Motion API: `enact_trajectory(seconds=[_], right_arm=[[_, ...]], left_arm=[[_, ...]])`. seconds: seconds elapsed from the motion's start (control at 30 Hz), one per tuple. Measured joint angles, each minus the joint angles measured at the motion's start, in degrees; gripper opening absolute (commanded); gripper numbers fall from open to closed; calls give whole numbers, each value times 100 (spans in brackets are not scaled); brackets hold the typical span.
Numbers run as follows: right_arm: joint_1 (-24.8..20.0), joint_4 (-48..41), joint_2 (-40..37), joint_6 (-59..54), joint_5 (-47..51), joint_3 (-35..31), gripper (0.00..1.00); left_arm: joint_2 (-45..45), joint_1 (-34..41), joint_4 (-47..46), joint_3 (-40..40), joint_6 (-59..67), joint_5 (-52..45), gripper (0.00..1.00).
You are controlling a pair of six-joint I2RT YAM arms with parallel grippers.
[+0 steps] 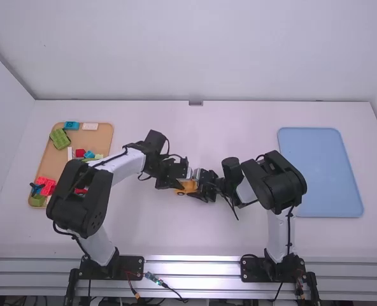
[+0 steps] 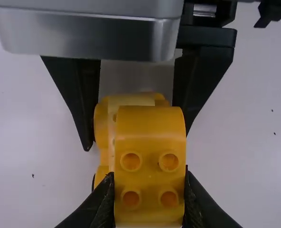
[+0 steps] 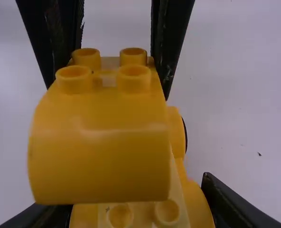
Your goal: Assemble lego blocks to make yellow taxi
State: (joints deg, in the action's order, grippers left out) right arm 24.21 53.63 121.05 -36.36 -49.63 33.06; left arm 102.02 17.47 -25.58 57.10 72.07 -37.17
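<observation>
Curved block point(image 2: 150, 166), gripped by left claw point(image 1: 180, 183), overlaps yellow base point(image 3: 195, 204) pointing lengthwise leftward, right claw point(image 1: 199, 189) clutching it.

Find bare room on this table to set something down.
Bare: the table's far side, between the tan tray and the blue tray; its near stretch between the arm bases; the blue tray. Crowded: the middle, where left gripper and right gripper meet at the yellow blocks, and the block-strewn tan tray.
</observation>
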Motion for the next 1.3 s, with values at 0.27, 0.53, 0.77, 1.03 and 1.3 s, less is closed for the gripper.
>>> enact_trajectory(seconds=[0.27,0.53,0.77,1.03,1.3], right_arm=[[0,-157,0,-177,-160,44,60],[0,-229,2,-247,-229,48,60],[-59,-809,2,-402,-310,356,59],[-59,-929,2,-509,-337,411,59],[-57,-914,0,-518,-319,411,59]], left_arm=[[0,13,44,0,-28,234,2],[0,243,20,0,-149,402,2],[-2,417,254,17,-682,839,2],[-2,413,271,24,-907,874,2],[-2,415,269,26,-1086,898,2]])
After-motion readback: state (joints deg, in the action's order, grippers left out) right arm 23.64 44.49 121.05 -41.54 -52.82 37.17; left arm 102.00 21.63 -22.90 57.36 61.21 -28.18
